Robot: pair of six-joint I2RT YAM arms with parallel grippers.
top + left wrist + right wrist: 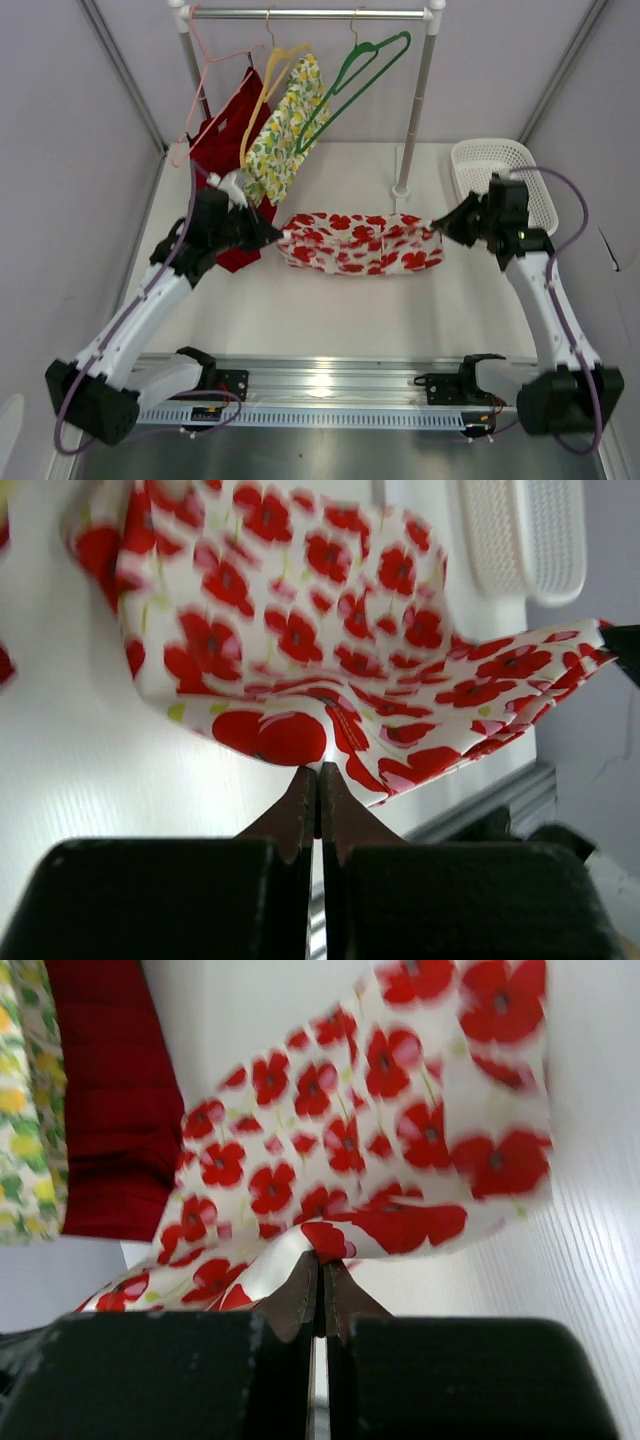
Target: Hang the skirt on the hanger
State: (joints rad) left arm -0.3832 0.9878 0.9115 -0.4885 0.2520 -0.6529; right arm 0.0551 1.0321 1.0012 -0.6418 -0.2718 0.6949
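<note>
Step in hand: skirt (360,243) stretched between two claws, over middle of table (330,320).
Left claw (271,235) pinched tight on one end, right claw (441,228) pinched tight on other.
Green hanger (352,75) up on rail (310,14), well apart.
Next, I think: lay skirt down flat on table.

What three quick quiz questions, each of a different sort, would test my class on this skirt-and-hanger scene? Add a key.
1. True or false: the skirt already hangs on the green hanger.
2. Look at the left gripper and the right gripper. Which is shut on the skirt? A) left only B) right only C) both
3. How many hangers hang on the rail?

Key: 1 false, it is held between the two grippers above the table; 2 C; 3 three.
</note>
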